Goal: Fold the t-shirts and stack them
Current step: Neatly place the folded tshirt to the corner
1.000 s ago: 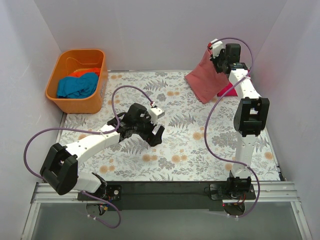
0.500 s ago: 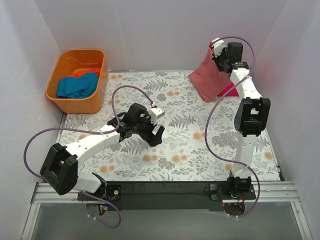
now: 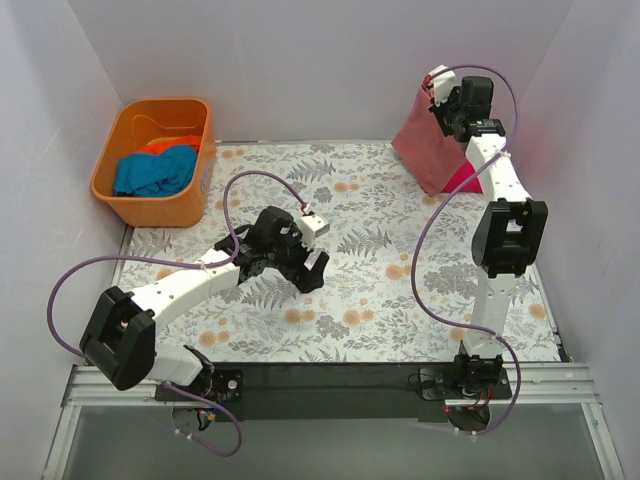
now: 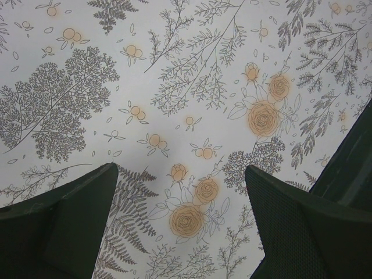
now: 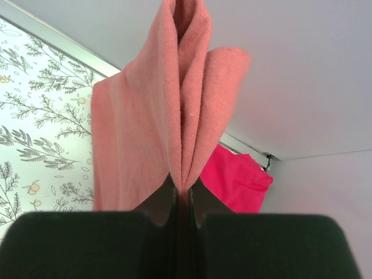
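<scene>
An orange rectangular plastic tub with rounded corners stands at the far left corner of the table, just beside the plain white left wall. The table is covered with a white cloth printed with grey ferns and pale orange flowers. A flat black plate runs along its near edge, with a silver metal frame around it.

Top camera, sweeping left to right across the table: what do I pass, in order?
The orange tub with a teal shirt in it → open left hand → brick-red shirt hanging at the back → pink shirt showing at its right edge.
</scene>
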